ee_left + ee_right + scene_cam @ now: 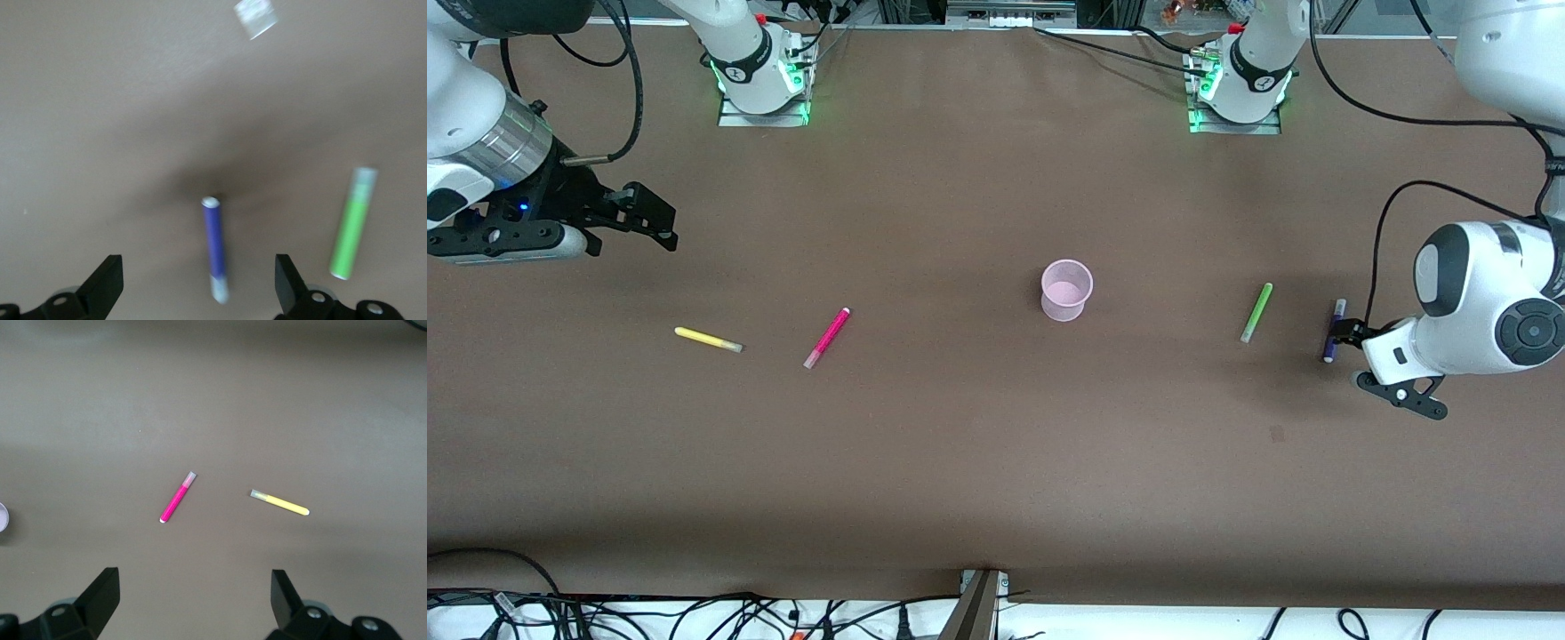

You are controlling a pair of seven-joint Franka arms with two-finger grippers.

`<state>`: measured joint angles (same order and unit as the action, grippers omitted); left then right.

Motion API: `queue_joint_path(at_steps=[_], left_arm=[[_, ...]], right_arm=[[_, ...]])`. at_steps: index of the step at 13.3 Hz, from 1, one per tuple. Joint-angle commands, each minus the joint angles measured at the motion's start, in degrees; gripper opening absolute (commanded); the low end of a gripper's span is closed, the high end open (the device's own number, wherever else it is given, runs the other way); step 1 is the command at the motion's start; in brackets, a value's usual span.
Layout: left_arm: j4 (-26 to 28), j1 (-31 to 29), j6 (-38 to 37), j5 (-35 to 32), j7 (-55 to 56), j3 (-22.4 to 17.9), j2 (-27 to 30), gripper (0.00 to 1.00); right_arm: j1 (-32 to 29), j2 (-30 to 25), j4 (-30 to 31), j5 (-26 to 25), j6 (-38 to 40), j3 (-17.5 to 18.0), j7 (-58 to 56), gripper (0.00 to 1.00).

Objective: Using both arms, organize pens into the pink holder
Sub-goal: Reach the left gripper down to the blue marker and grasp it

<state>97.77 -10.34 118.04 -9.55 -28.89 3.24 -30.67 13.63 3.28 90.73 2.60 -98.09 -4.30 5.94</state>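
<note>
The left gripper (199, 283) is moving in the frame's right middle, fingers (107, 280) spread above the short dark purple pen (213, 247) lying on the brown surface (960, 462). To do this well, I judge it should drop straight, centre on the barrel, then close. The light green pen (1256, 312) lies beside it, the small translucent pink round holder (1066, 289) at centre, the yellow pen (707, 340) and magenta pen (827, 338) centre-left. The right gripper (654, 218) waits upper left, fingers spread.

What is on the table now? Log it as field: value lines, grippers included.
holder: pink holder upright mid-table, nothing visible inside
pens: yellow pen and magenta pen lie toward the right arm's end; green pen and purple pen lie toward the left arm's end
left gripper: open, moving above the table toward the purple pen, not closed on it
right gripper: open, raised over the table at its own end, waiting
pens in holder: none
</note>
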Motion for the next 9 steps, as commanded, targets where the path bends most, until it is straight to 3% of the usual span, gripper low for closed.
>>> queue_joint_path(at_steps=[1,3,9], left_arm=[[4.16,-4.93,8.14,0.05,-9.13,0.8,-1.93,1.0],[6.63,-7.06,12.19,0.67,-11.62,4.48,-3.16,1.0],[8.56,-7.68,12.56,3.66,-11.8,5.37,-3.08,1.0]], right_arm=[[-0.01,-0.38,-0.29,0.57,0.7,-0.01,0.04,1.0],[-0.01,-0.38,-0.37,0.48,0.7,0.17,0.22,1.0],[0.08,-0.47,-0.46,0.65,0.62,0.43,0.56,1.0]])
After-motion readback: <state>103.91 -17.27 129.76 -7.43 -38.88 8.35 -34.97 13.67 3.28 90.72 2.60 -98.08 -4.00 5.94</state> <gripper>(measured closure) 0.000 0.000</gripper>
